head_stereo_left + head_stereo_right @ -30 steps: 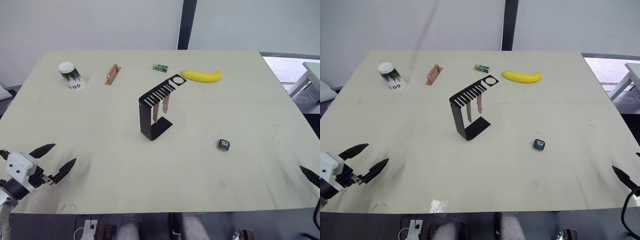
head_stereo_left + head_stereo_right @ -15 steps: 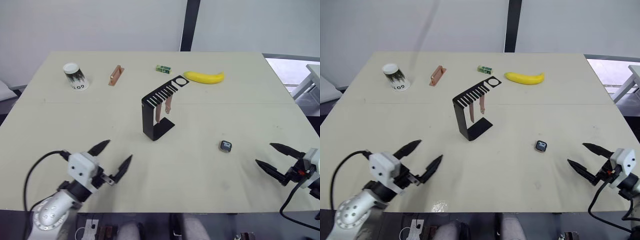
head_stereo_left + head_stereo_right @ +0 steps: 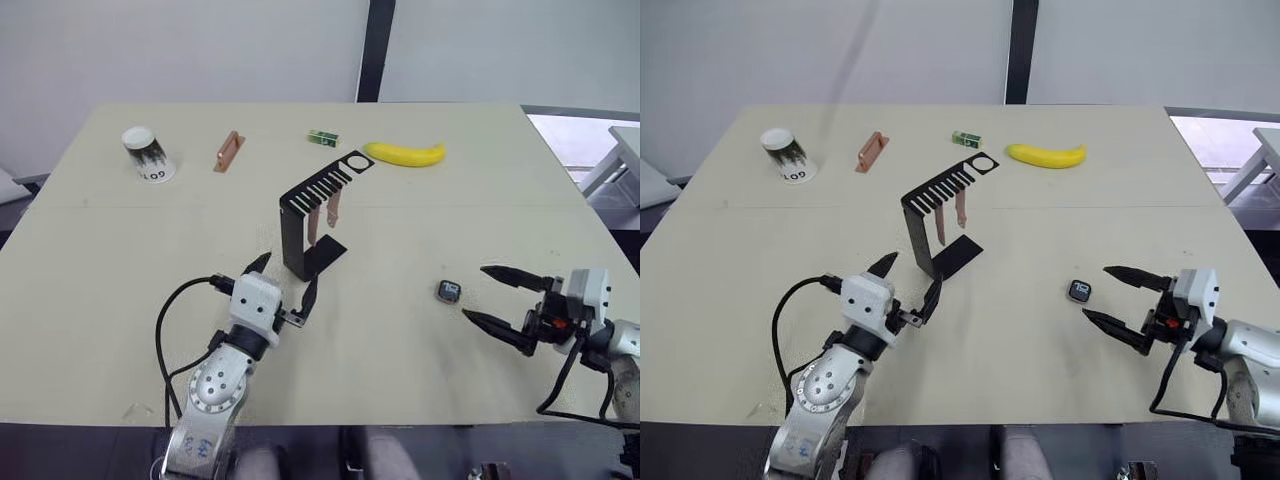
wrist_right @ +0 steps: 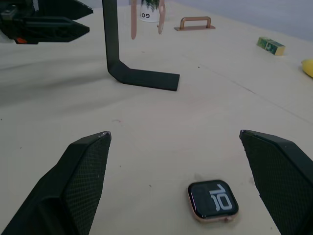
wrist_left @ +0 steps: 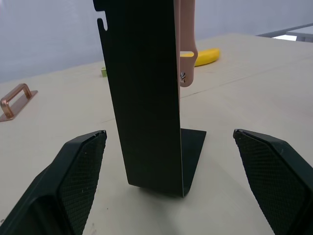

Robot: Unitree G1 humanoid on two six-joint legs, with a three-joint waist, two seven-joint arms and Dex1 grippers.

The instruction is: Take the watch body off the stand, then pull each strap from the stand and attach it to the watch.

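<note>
The black stand (image 3: 300,230) stands mid-table with two salmon-pink straps (image 3: 314,226) hanging from its comb-slotted top. The watch body (image 3: 448,291) lies flat on the table to the stand's right, its dark screen up, off the stand. My left gripper (image 3: 285,279) is open just in front of the stand's upright back (image 5: 146,98), one finger to each side of it and touching nothing. My right gripper (image 3: 477,293) is open just right of the watch body (image 4: 213,198), which lies between and just ahead of its fingertips.
Along the far side of the table are a paper cup (image 3: 143,152), a copper-brown bar (image 3: 227,150), a small green box (image 3: 321,137) and a banana (image 3: 405,152). The table's right edge runs close behind my right arm.
Both arms came in from the table's near corners. My left gripper moved right and forward to the stand. My right gripper moved left toward the watch body. Both stayed open.
</note>
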